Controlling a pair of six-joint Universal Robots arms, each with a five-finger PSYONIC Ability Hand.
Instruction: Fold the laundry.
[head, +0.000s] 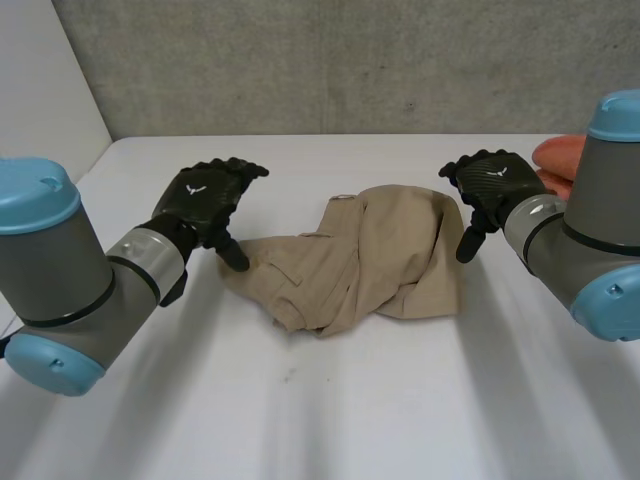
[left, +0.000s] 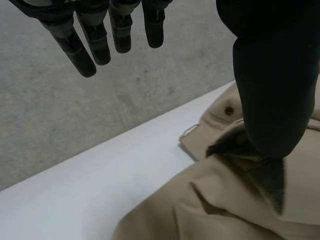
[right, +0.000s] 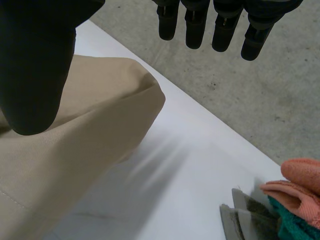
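Mid-table, toward the far edge of the white table (head: 330, 420), you have a crumpled beige woven-cotton garment (head: 370, 260). It looks like trousers or shorts, bunched in a lumpy heap. A pocket flap and a small dark button (left: 229, 110) show near its left end.

Your left hand (head: 205, 200) hovers at the garment's left end. Its fingers (left: 85, 57) are straight and spread, and the thumb points down over the cloth by the button. It holds nothing; whether the thumb tip touches the cloth, you cannot tell. Your right hand (head: 492, 185) hovers at the right end with its fingers (right: 192, 30) straight and the thumb above a rounded fold. It holds nothing either.

Step, as a judgement: pre-grasp, with nothing spread or folded yet. The next move calls for lowering both hands, pinching one edge each (waistband or hem if you can find it) and pulling the heap flat before any fold.

The cloth is matte with stitched seams, and it looks fairly stiff since it holds rounded, puffy folds. It should pinch easily, but the layers are stacked, so you may catch more than one.

By the table's far right corner, behind the right arm, sits a small pile of salmon, teal and grey cloths (right: 295, 200), well apart from the garment.
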